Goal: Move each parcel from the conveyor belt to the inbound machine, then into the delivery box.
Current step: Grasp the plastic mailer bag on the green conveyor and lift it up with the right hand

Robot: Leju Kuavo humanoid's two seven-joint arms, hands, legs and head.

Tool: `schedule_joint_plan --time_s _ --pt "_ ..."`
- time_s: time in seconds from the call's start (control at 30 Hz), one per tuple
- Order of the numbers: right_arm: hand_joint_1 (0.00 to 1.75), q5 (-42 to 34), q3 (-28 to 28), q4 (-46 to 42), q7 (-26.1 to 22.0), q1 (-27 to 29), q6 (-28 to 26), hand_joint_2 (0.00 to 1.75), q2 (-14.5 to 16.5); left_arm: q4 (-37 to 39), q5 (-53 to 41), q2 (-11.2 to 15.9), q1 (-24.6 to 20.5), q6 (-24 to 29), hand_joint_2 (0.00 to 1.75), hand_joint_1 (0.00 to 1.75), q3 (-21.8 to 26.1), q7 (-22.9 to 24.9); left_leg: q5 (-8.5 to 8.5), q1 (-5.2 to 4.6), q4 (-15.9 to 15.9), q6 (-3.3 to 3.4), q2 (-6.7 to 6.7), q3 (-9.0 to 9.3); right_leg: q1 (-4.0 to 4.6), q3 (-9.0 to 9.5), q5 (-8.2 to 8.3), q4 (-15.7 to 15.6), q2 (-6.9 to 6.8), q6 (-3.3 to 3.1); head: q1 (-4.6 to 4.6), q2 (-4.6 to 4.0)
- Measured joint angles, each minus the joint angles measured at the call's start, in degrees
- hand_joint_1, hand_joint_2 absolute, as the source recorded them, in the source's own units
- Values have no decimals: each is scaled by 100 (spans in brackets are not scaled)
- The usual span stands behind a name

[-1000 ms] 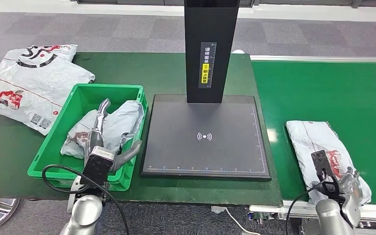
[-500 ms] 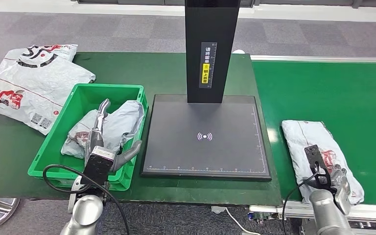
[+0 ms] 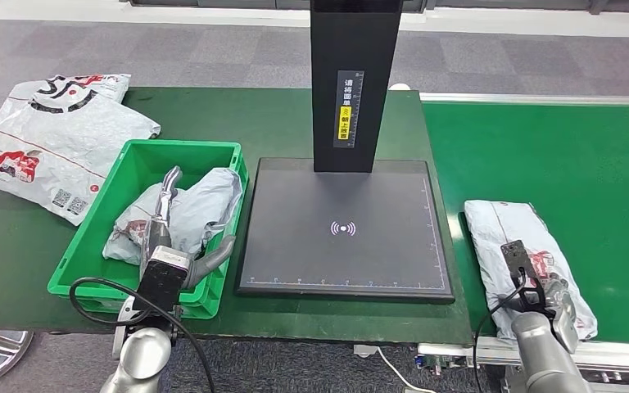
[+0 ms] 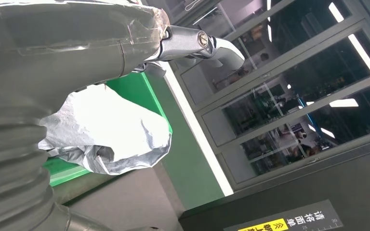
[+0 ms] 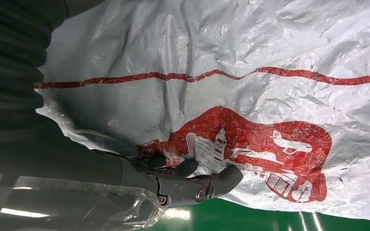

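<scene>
A white parcel (image 3: pixel 500 225) with red print lies flat on the green conveyor belt (image 3: pixel 557 147), close to the belt's left edge. My right hand (image 3: pixel 532 282) is on its near end. In the right wrist view the fingers (image 5: pixel 178 166) curl onto the red print of the parcel (image 5: pixel 270 72), with the thumb close beside them, pinching the film. The black inbound machine plate (image 3: pixel 344 225) lies left of the belt under its post (image 3: pixel 354 82). The green delivery box (image 3: pixel 90 237) holds a grey parcel (image 3: pixel 213 196). My left hand (image 3: pixel 168 233) hovers over that box, fingers apart, holding nothing.
A large white printed parcel (image 3: pixel 49 139) lies on the green table (image 3: pixel 278 123) at the far left, partly over its edge. Grey carpet floor lies beyond the table. In the left wrist view, the binned parcel (image 4: pixel 111 130) sits near my thumb (image 4: pixel 202 43).
The belt parcel and my right hand have both shifted left, toward the machine plate; the hand has also moved farther forward over the parcel. The left arm has not moved.
</scene>
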Motion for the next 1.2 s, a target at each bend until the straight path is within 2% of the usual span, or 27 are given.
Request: schedule_joint_plan --time_s 0.1,0.53,0.97,1.03,1.2 --pt "175 -8 11 27 3 -7 11 175 2 -8 1 2 2 1 175 0 -3 3 0 0 0 0 -1 0 0 2 0 0 -1 0 0 0" --pt "175 -91 56 -175 100 72 83 175 79 -202 -15 -1 111 16 175 0 -3 52 0 0 1 0 -3 5 1 9 0 -3 -5 0 -1 0" --pt "175 -95 103 -456 -55 205 -9 175 171 -219 -30 -1 117 31 175 0 -2 63 -1 0 1 1 -5 3 1 8 -1 -2 -7 1 0 -1" --pt "175 -89 139 -618 -263 290 -308 175 205 -238 -32 -1 139 53 175 0 -2 59 -1 0 1 1 -6 1 0 8 -2 -2 -8 1 0 0" --pt "175 -116 374 -1798 -1559 706 -1959 175 381 -315 -33 -7 200 61 175 0 -2 -15 -1 0 0 0 -7 0 1 4 -4 -1 -11 2 0 -1"
